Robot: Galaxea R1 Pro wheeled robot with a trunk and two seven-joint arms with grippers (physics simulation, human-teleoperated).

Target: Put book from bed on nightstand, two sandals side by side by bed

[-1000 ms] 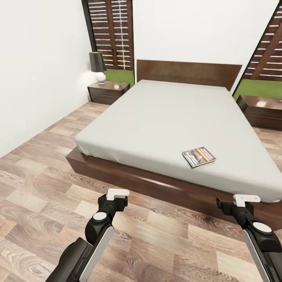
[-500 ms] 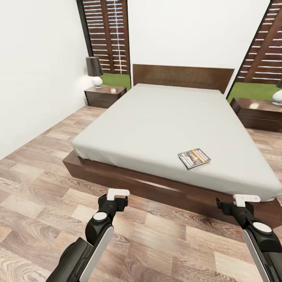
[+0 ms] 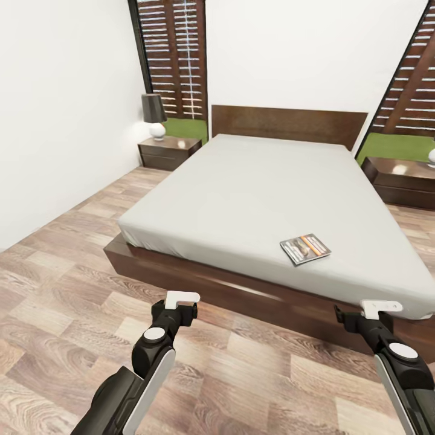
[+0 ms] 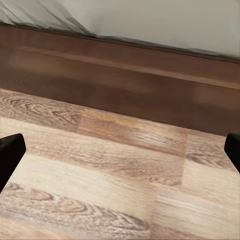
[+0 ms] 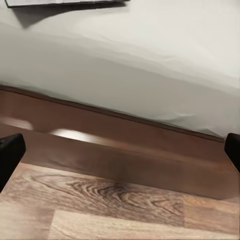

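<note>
The bed [image 3: 260,193] has a light-grey mattress on a dark wooden frame and stands straight ahead in the bedroom. The book [image 3: 305,249] lies flat near the mattress's near right corner, and its dark edge [image 5: 65,2] also shows in the right wrist view. A dark nightstand [image 3: 169,151] stands left of the headboard, a second nightstand [image 3: 402,178] to its right. My left gripper [image 3: 181,302] hangs open over the floor before the bed frame [image 4: 125,75]. My right gripper [image 3: 373,313] is open too, low in front of the bed, below the book. The sandals are out of view.
A dark-shaded lamp [image 3: 154,115] sits on the left nightstand. A white wall [image 3: 60,109] runs along the left, with a strip of wood floor [image 3: 78,241] between it and the bed. Tall windows [image 3: 175,54] flank the headboard.
The whole head picture has swayed slightly, so the camera moved. The book lies where it was on the bed, and both grippers hold the same pose.
</note>
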